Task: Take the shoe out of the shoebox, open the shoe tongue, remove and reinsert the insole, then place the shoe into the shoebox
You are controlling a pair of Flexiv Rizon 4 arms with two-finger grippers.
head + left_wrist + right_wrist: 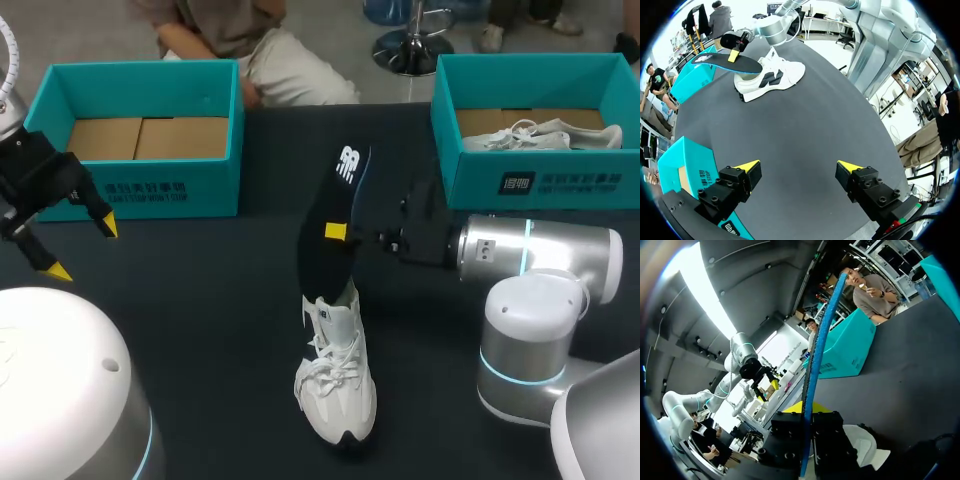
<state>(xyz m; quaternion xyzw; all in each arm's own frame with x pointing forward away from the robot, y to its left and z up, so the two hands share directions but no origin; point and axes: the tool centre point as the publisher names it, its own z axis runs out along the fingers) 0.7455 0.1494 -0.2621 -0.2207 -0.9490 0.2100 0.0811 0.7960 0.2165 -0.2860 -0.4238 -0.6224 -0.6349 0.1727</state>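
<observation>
A white shoe (338,385) stands upright on the dark table, toe toward me. Above it my right gripper (338,232) is shut on a black insole (328,215) with a blue underside, held tilted, face up. The insole's lower end reaches the shoe's opening. In the right wrist view the insole (822,345) runs out edge-on from between the gripper's (807,422) fingers, with the shoe (862,440) beneath. My left gripper (82,250) hangs open and empty at the table's left. In the left wrist view it (799,166) is far from the shoe (775,77) and insole (725,64).
A teal shoebox (150,190) with a bare cardboard floor stands at the back left, close to my left gripper. A second teal shoebox (540,185) at the back right holds another white shoe (545,137). My right arm's silver links lie along the right side.
</observation>
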